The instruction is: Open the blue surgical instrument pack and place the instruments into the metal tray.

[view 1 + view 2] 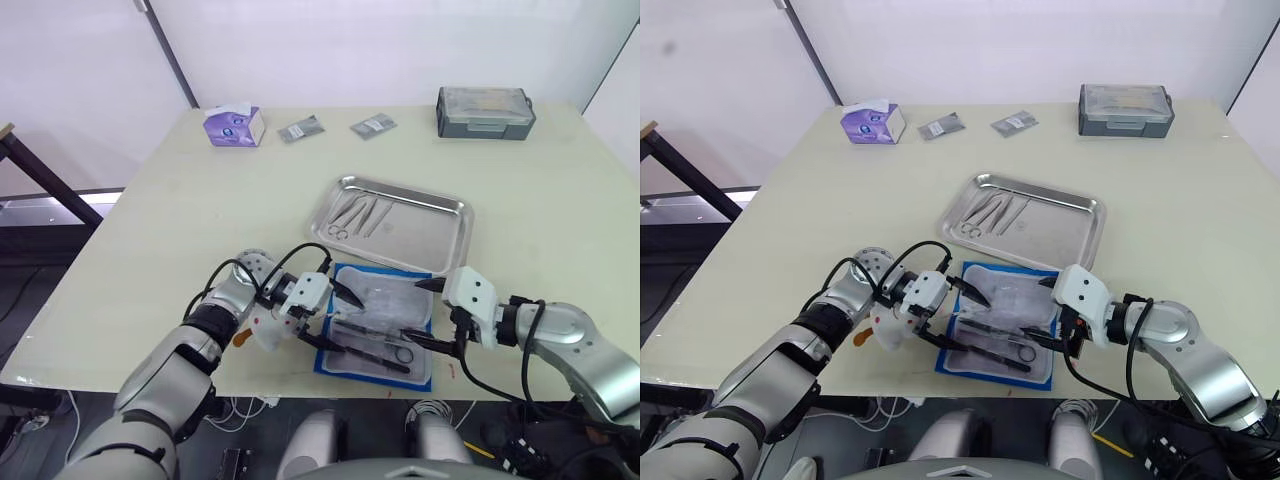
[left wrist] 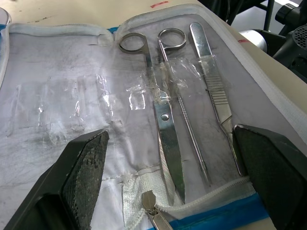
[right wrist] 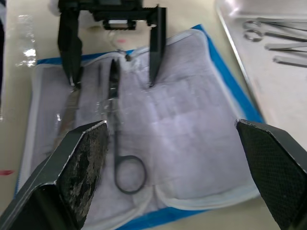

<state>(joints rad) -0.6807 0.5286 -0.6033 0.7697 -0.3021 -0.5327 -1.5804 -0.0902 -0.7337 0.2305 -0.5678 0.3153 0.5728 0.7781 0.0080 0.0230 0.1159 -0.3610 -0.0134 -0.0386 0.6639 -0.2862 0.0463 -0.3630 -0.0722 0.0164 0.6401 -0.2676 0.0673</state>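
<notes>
The blue surgical instrument pack (image 1: 385,305) lies open near the table's front edge, its pale lining facing up. On the lining rest scissors (image 2: 165,124), a thin probe (image 2: 189,129) and tweezers (image 2: 216,91), held under clear tape. My left gripper (image 1: 340,318) is open at the pack's left end, its fingers straddling these instruments' tips. At the pack's right end my right gripper (image 1: 428,315) is open too, holding nothing. Just behind the pack stands the metal tray (image 1: 420,235), with several instruments (image 1: 360,213) lying in its left half.
A purple tissue box (image 1: 234,126) sits at the far left of the table. Two small packets (image 1: 299,129) (image 1: 373,125) lie beside it, and a grey lidded box (image 1: 484,111) stands at the far right. The pack nearly reaches the table's front edge.
</notes>
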